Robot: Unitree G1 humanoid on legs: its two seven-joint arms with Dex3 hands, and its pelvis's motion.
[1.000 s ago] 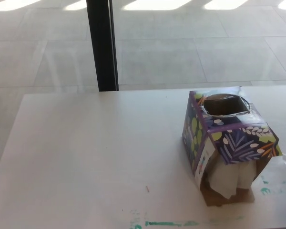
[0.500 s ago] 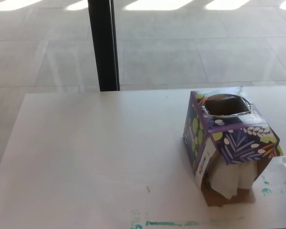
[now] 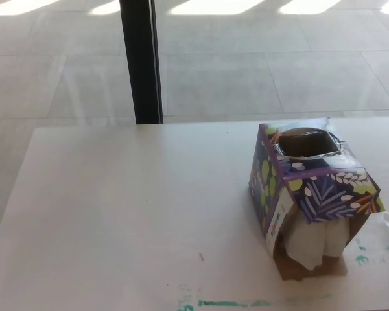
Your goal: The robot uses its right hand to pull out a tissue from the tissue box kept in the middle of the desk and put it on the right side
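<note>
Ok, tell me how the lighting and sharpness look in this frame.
Head view: bright sun patches blow out on the floor at the top; the desk is evenly lit and pale, with little shadow; the tissue box is slightly soft, but its leaf print is readable.

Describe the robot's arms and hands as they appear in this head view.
Neither arm nor hand shows in this picture, so nothing of their colour, shape or markings can be told. The desk, the purple leaf-patterned tissue box with a torn side, and a white tissue at the right edge are visible.
</note>
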